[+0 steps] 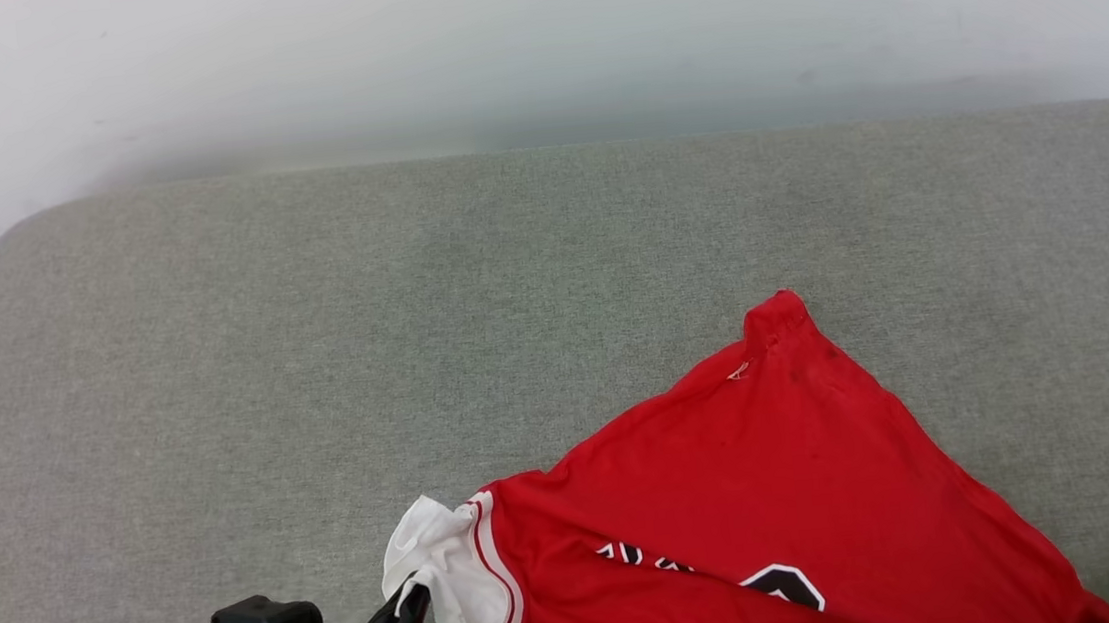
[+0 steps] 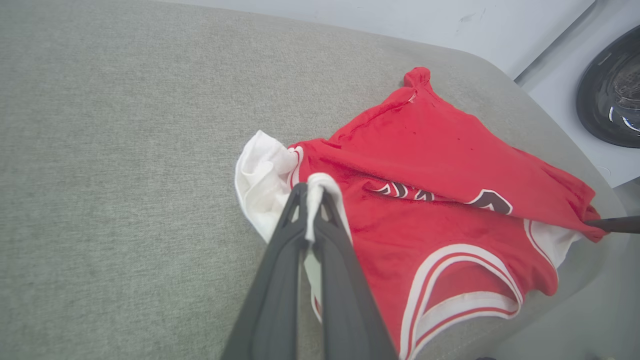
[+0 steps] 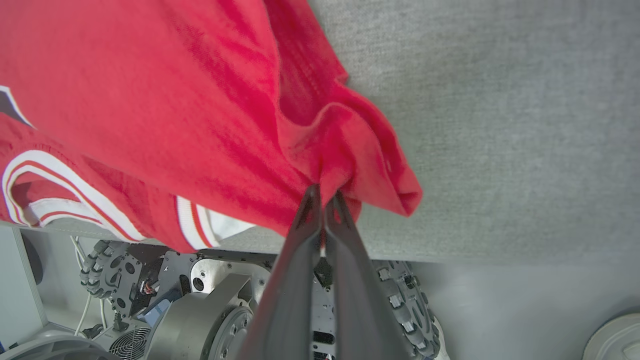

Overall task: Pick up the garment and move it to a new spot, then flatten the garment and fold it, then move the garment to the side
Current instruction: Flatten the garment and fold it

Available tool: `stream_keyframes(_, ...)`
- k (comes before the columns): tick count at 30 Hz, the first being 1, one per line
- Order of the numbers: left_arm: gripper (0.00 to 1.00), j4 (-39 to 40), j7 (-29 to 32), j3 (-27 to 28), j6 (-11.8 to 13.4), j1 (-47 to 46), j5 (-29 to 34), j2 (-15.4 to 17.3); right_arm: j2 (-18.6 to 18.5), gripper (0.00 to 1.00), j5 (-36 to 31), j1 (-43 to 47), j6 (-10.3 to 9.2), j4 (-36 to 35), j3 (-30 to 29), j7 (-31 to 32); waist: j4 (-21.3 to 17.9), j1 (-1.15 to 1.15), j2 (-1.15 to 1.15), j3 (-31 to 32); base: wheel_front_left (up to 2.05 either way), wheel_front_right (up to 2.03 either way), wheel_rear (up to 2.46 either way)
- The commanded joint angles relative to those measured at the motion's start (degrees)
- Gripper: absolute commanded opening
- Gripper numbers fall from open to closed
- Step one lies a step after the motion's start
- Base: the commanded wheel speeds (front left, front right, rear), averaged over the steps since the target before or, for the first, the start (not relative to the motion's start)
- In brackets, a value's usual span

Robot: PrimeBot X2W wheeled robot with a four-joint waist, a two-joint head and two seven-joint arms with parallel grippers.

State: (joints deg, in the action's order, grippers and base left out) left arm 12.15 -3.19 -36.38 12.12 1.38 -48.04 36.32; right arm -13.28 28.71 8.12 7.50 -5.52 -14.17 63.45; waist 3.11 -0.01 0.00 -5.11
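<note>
Pale grey-white wall [image 1: 531,42] runs along 12 o'clock, behind a bench [image 1: 315,322] covered in grey-green woven fabric with rounded corners. At 7 o'clock the left gripper [image 1: 417,597] has its fingers pressed together on a bunched white sleeve [image 1: 434,543]. From there toward 5 o'clock the garment [image 1: 778,453] lies crumpled at the bench's near edge, partly hanging over it. At its right hem the right gripper [image 3: 322,192] pinches red cloth, above the robot's wheeled base [image 3: 225,300] and a pale grey floor [image 3: 525,300].
</note>
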Motion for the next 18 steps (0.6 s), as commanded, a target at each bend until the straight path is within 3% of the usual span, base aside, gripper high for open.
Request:
stream_keyframes(1, 0.0, -0.3, -0.3, 0.0, -0.2, 0.3, 0.1, -0.2, 0.3, 0.0, 0.0, 1.0, -0.02, -0.2, 0.0, -0.5, -0.2, 0.01, 0.0, 0.2, 0.0, 0.0, 0.0)
stream_keyframes(10, 0.0, -0.8, -0.4, -0.5, -0.4, 0.4, -0.1, -0.5, -1.2, 0.0, 1.4, 1.0, -0.02, -0.7, 1.5, -1.2, -0.4, 0.01, 0.0, 0.9, 0.0, 0.0, 0.0)
stream_keyframes(11, 0.0, -0.7, -0.5, -0.6, -0.4, 0.4, 0.0, -0.5, -1.6, 0.33, 1.5, 0.6, -0.02, -1.0, 1.7, -1.6, -0.3, 0.01, 0.0, 0.8, 0.0, 0.0, 0.0)
stream_keyframes(12, 0.0, -0.6, -0.5, -0.7, -0.5, 0.3, 0.0, -0.6, -1.9, 1.0, 1.6, 0.2, -0.02, -1.1, 1.6, -1.8, -0.2, 0.01, 0.0, 0.6, 0.0, 0.0, 0.0)
stream_keyframes(18, 0.0, -0.3, -0.6, -0.9, -1.0, -0.9, 0.6, -0.8, -4.0, 1.0, 3.8, -3.7, -0.02, -4.4, 3.1, -1.7, 1.4, 0.01, 0.0, -1.2, 0.0, 0.0, 0.0)
